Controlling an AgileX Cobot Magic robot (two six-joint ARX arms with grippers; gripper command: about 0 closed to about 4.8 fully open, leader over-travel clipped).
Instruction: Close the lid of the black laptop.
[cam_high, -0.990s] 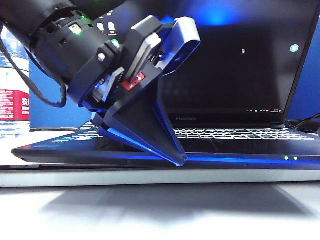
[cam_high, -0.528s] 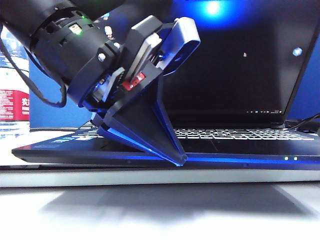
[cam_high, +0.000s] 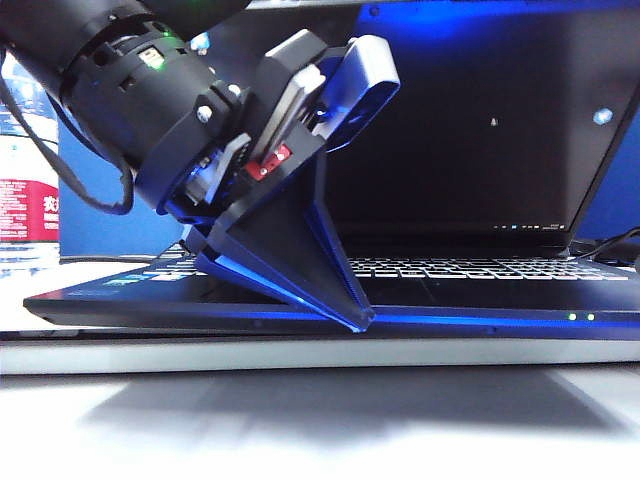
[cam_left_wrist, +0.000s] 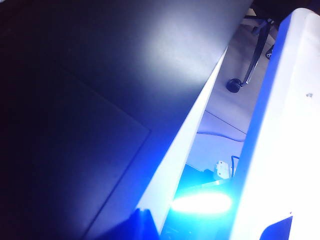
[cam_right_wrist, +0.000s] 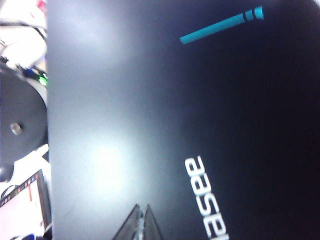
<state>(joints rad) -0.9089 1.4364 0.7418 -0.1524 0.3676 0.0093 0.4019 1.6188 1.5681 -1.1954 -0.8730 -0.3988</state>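
Against the lid (cam_right_wrist: 150, 100), right gripper (cam_right_wrist: 143, 222) fingers (cam_right_wrist: 131, 225).

A clear water bottle (cam_high: 25, 190) with a red and white label stands at the far left of the exterior view. A pale counter (cam_high: 320, 420) fills the bottom. A black cable (cam_high: 610, 245) curls at the right edge.
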